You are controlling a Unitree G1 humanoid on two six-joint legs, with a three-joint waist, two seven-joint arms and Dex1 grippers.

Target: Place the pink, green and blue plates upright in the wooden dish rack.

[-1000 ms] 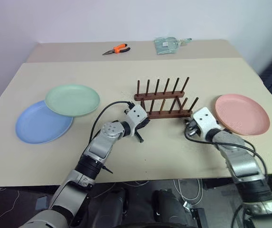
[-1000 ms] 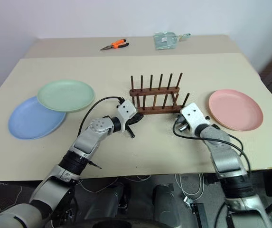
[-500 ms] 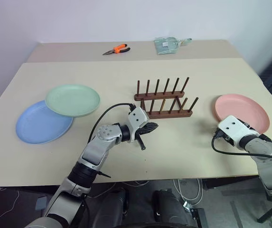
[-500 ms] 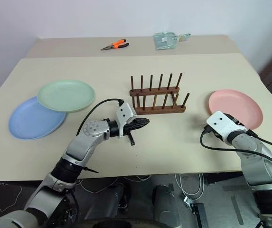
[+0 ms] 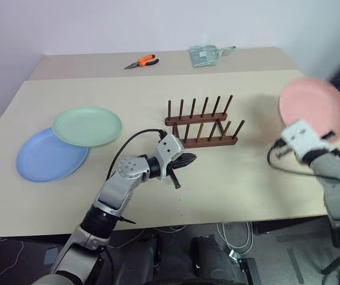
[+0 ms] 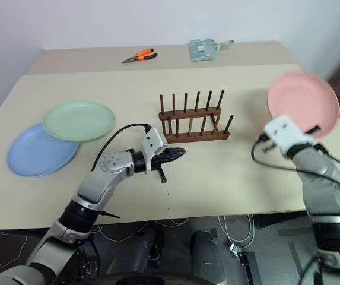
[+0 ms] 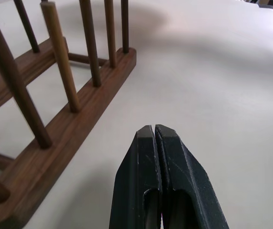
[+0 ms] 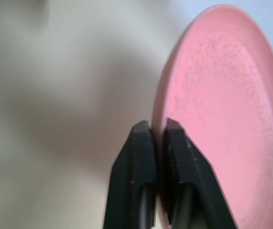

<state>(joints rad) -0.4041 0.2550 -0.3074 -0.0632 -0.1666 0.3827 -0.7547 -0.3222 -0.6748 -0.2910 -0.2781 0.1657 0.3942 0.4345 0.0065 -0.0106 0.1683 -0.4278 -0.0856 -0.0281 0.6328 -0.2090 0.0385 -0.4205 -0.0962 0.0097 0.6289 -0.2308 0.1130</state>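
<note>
Landmark: I place everything from the wooden dish rack (image 5: 202, 123), which stands empty near the middle of the table (image 5: 247, 178).
Right tool: my right tool (image 8: 156, 131) is clamped on the rim of the pink plate (image 5: 313, 108), one finger on each face of it (the wrist view shows the rim pinched between them).
Pink plate: I see it lifted off the table, tilted up on edge, well to the right of the rack and higher than its pegs.
Left tool: my left tool (image 7: 155, 133) has its fingers pressed together on nothing; it hovers just in front of the rack's near rail, at its left end, not touching the wood.
Green plate: the green plate (image 5: 88, 126) lies flat, well to the left of the rack.
Blue plate: the blue plate (image 5: 48, 155) lies flat further left and nearer me, with the green plate's edge overlapping it.
Beyond the rack: orange-handled pliers (image 5: 141, 61) and a clear packet (image 5: 205, 55) lie at the table's far edge.
</note>
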